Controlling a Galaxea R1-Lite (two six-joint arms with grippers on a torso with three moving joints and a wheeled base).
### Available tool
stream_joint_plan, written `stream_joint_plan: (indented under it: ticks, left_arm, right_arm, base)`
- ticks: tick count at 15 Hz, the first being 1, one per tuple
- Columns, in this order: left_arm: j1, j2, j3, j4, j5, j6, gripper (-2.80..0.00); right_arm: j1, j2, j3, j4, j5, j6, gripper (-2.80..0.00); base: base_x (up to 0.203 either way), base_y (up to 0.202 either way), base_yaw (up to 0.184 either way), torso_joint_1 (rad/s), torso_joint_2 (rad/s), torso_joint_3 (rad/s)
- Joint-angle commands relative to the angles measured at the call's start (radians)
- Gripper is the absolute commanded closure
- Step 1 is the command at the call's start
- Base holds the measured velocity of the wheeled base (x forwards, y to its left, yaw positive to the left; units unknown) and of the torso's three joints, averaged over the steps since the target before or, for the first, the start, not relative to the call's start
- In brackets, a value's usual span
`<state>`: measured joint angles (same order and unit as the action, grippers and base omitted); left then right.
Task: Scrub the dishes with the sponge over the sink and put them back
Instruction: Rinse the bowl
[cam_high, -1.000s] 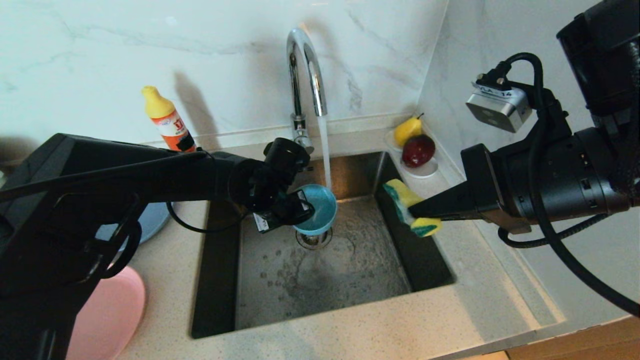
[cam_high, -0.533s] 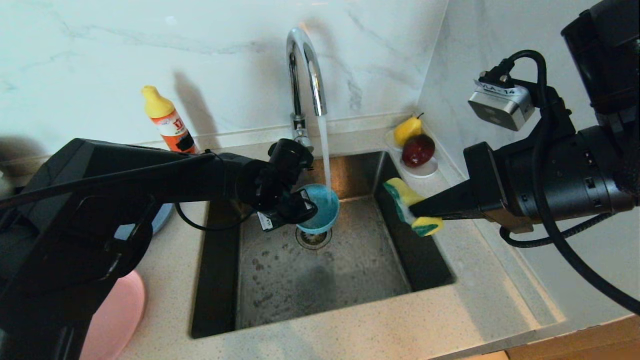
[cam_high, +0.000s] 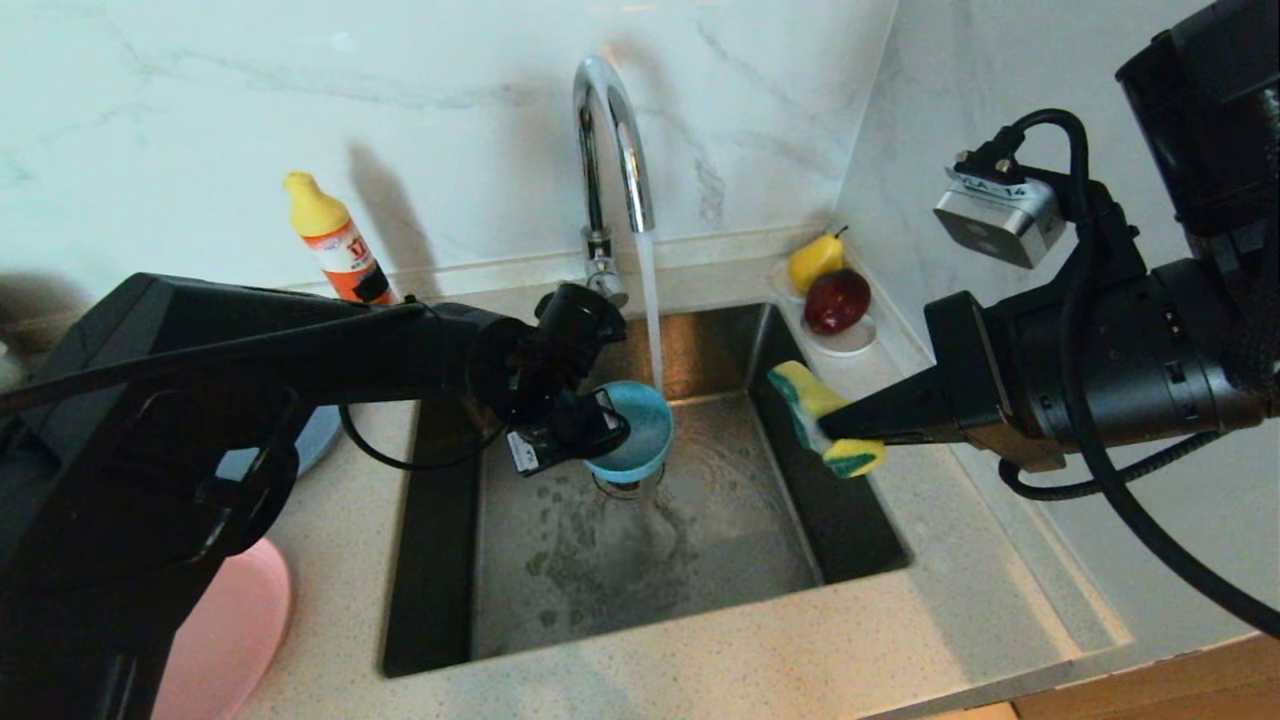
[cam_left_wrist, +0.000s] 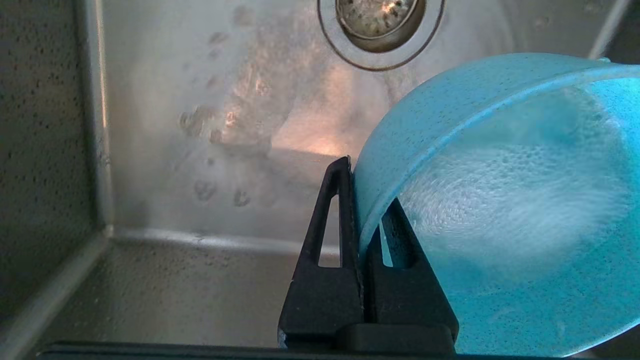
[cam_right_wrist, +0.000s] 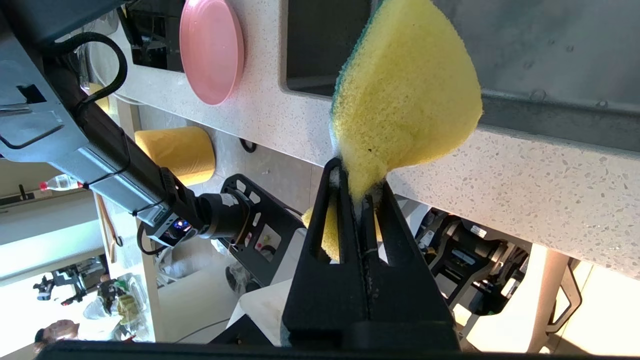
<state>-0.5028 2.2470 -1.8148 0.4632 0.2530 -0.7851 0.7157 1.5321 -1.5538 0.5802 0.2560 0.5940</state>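
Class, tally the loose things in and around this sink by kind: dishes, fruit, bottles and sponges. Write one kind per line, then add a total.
Dishes: 4 (teal bowl, pink plate, light-blue plate, white saucer)
Fruit: 2 (yellow pear, dark red fruit)
Bottles: 1 (orange bottle)
Sponges: 1 (yellow sponge)
Total: 8

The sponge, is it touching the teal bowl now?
No, the sponge sits in the right gripper, clearly apart from the teal bowl.
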Motion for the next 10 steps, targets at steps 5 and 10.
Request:
stream_joint_plan:
  ticks: [5,10]
  left_arm:
    - [-0.019,0.015,-0.019,-0.004,0.0,-0.006,0.0]
    - [-0.046,0.026,-0.05,0.009,0.004,-0.031,0.0]
  right_arm:
    - [0.001,-0.008,0.001,-0.004,0.0,0.006,0.0]
    - [-0.001,-0.03,0.017,-0.003,0.0,0.009,0.0]
  base:
    - [0.0,0.0,0.0,0.0,0.0,0.0]
    - [0.0,0.0,0.0,0.0,0.0,0.0]
